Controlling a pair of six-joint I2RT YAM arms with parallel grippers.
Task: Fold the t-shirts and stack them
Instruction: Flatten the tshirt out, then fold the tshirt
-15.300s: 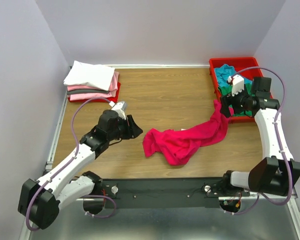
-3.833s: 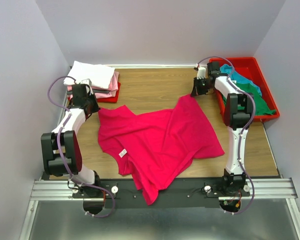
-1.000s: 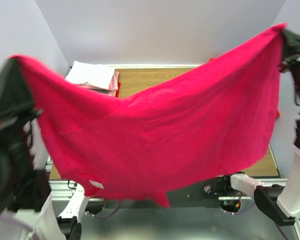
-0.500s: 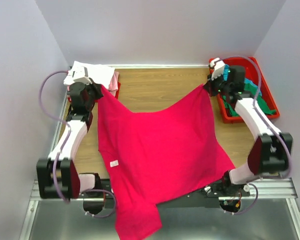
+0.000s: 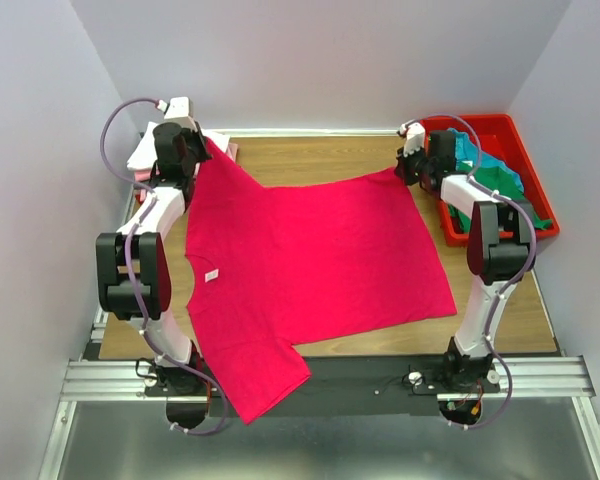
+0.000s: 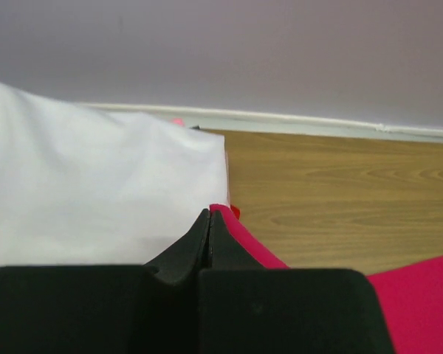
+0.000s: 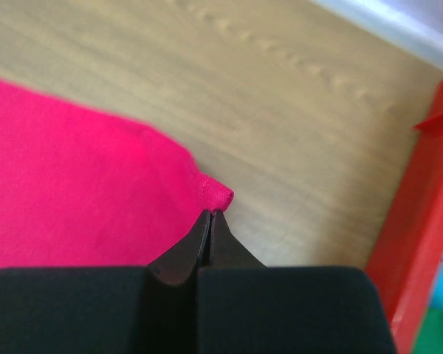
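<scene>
At the near edge of the surface [image 5: 500, 310], one sleeve of the crimson-pink t-shirt [image 5: 310, 260] hangs over the rail. Half a second ago far more cloth hung there, reaching much lower. The shirt has been drawn away from the arm bases and now lies nearly flat across the wood, with its white neck label [image 5: 211, 276] towards the left side. A second ago it was stretched in the air between the arms.

At the far left corner, the left pincer [image 5: 194, 150] is clenched on the cloth. The left wrist view shows its tips [image 6: 209, 215] pressed together with crimson fabric coming out beside them. It has moved farther back than before, to the stack of folded t-shirts [image 5: 140, 157], whose white top shirt [image 6: 96, 192] lies just beside the tips.

At the far right corner, the right pincer [image 5: 404, 170] is clamped on a small peak of the hem [image 7: 218, 195], tips together, close to the wall of the red tray [image 5: 520, 232]. The tray holds teal and green t-shirts [image 5: 495, 180].
</scene>
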